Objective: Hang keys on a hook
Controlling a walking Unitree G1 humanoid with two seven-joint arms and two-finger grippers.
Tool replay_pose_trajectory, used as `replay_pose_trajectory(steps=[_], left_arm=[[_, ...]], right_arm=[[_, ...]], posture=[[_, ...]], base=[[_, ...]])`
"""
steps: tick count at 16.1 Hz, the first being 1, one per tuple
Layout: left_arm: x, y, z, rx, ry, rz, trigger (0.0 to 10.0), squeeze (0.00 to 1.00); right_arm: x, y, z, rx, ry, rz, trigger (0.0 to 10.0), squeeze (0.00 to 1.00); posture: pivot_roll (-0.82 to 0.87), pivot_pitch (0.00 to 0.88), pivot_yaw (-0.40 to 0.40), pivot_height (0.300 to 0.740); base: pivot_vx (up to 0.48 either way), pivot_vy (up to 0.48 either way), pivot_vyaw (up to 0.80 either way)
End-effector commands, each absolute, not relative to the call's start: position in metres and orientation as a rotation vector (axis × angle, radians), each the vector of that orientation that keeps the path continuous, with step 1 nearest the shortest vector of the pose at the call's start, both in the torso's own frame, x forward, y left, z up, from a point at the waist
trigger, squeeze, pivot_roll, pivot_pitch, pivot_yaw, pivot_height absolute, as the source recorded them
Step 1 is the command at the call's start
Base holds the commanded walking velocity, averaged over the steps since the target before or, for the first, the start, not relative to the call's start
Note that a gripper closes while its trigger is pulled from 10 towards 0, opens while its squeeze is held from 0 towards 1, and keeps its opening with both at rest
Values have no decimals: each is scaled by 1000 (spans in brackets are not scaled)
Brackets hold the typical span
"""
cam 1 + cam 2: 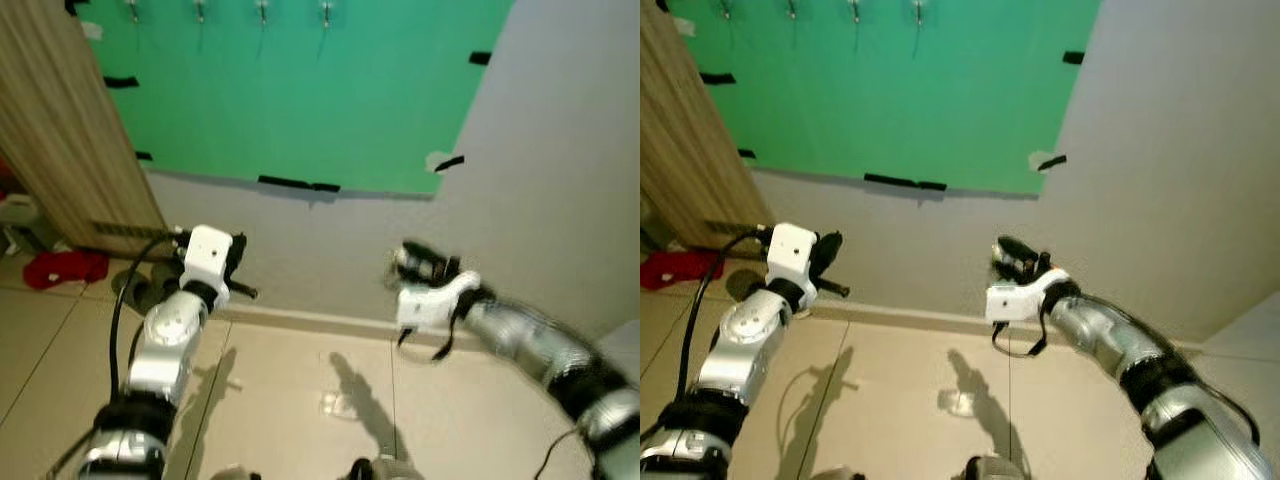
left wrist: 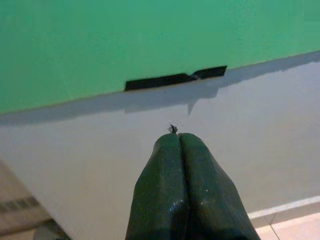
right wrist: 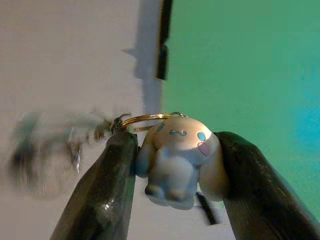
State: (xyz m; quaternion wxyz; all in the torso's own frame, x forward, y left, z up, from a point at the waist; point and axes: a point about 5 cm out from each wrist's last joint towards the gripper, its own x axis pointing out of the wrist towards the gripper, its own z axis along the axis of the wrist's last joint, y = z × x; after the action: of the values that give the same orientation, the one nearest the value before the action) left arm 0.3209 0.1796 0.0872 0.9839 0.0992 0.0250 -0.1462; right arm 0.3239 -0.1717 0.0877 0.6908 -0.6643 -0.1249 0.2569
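Note:
My right gripper (image 3: 174, 139) is shut on a white moulded figure keychain (image 3: 175, 160). A gold ring (image 3: 145, 118) and blurred keys (image 3: 45, 150) hang from the figure to one side. In the left eye view this gripper (image 1: 410, 262) is held low in front of the grey wall, below the lower right corner of the green board (image 1: 300, 90). Several metal hooks (image 1: 262, 10) run along the board's top edge, far above both grippers. My left gripper (image 2: 178, 136) is shut on nothing and points at the wall just under the board.
A wooden panel (image 1: 60, 130) stands at the left, with a red cloth (image 1: 65, 267) on the tiled floor beside it. Black tape strips (image 1: 298, 184) hold the board's edges. A small patch of light lies on the floor between my arms.

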Motion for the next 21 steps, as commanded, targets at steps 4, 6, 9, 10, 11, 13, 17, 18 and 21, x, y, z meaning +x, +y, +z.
replay_pose_trajectory(steps=[4, 6, 9, 10, 11, 13, 17, 18, 21], left_arm=[[331, 165, 106, 339, -15, -501, 10000, 0], [335, 163, 110, 335, -4, -569, 10000, 0], [345, 156, 125, 351, -26, -694, 10000, 0], [350, 156, 132, 347, -25, -740, 10000, 0], [352, 156, 135, 334, -26, -761, 10000, 0], [355, 154, 137, 352, 8, -827, 10000, 0], [361, 154, 146, 365, 35, -925, 10000, 0], [363, 155, 150, 346, 38, -933, 10000, 0], [362, 152, 154, 320, 13, -986, 10000, 1000]], right_arm=[[346, -158, 127, -1437, -393, 541, 10000, 0], [347, -151, 132, -1385, -407, 552, 10000, 0], [350, -139, 144, -1354, -455, 581, 10000, 0], [352, -135, 150, -1332, -475, 590, 10000, 0], [352, -133, 152, -1323, -481, 596, 10000, 0], [351, -128, 158, -1302, -506, 610, 10000, 0], [353, -122, 164, -1254, -508, 655, 10000, 0], [355, -122, 164, -1226, -485, 667, 10000, 0], [355, -124, 165, -1211, -462, 699, 10000, 0]], posture=[[-56, 40, -13, 740], [-52, 44, -16, 740], [-59, 43, -14, 740], [-65, 42, -12, 740], [-67, 42, -11, 740], [-71, 41, 1, 740], [-75, 21, 0, 740], [-75, 17, -6, 740], [-79, 12, -35, 740]], base=[[0, 0, 0], [0, 0, 0], [0, 0, 0], [0, 0, 0], [0, 0, 0], [0, 0, 0], [0, 0, 0], [0, 0, 0], [0, 0, 0]])
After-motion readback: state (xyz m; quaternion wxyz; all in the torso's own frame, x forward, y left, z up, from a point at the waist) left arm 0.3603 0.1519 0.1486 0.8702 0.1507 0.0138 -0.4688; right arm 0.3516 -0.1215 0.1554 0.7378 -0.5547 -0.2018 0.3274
